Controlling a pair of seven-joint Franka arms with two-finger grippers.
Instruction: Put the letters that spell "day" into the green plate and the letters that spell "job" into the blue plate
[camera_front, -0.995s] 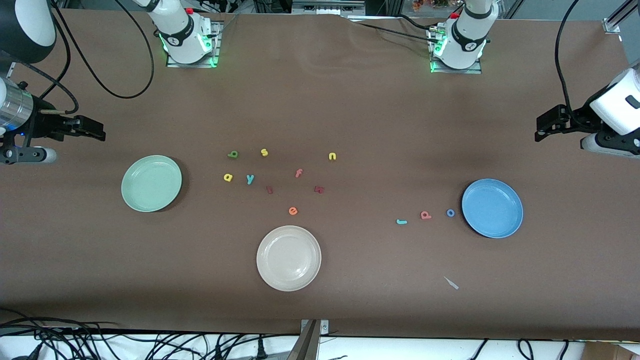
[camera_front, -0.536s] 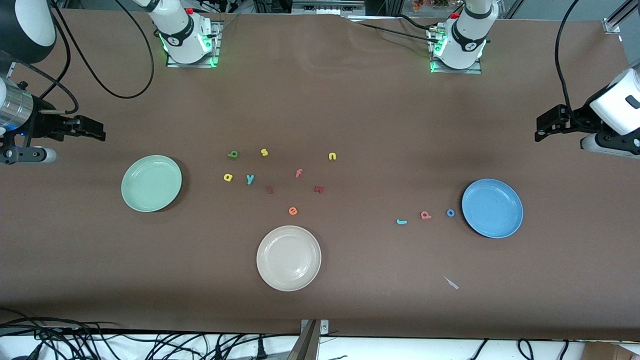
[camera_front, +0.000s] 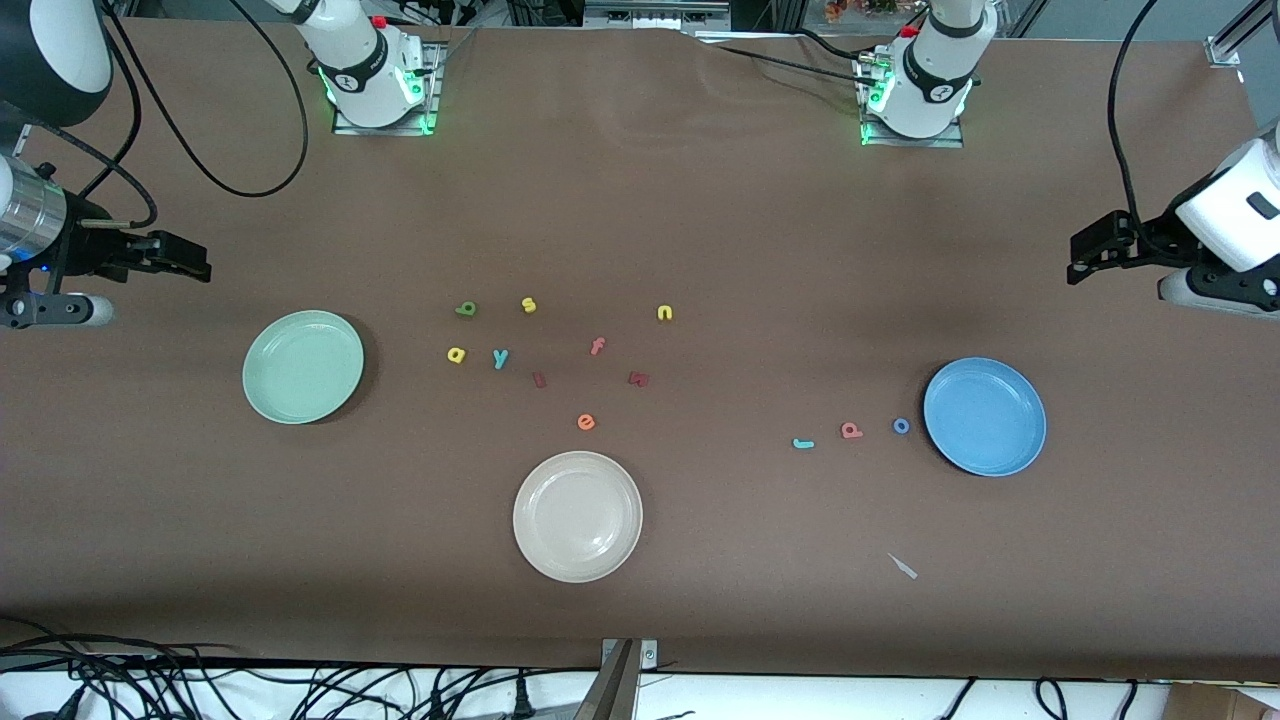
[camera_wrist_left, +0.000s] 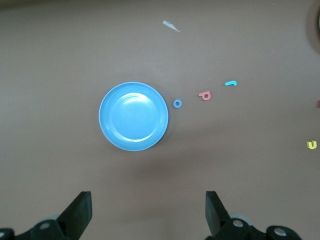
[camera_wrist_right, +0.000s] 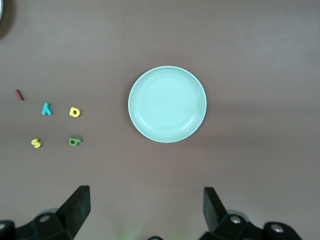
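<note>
Two dark red letters (camera_front: 539, 379) stay unreadable.

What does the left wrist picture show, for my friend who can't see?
A blue plate sits on a brown table, with a blue "o", pink "b" and teal "j" lined up beside it. The left gripper hangs open above.

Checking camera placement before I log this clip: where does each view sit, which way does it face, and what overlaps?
Front view: high across the table, facing both arm bases; shows the left claw, right claw, green plate, blue plate, cream plate.
Left wrist view: looks down on the blue plate; open left claw shows.
Right wrist view: looks down on the green plate; open right claw shows.
Shared: each wrist's plate also appears in the front view.
</note>
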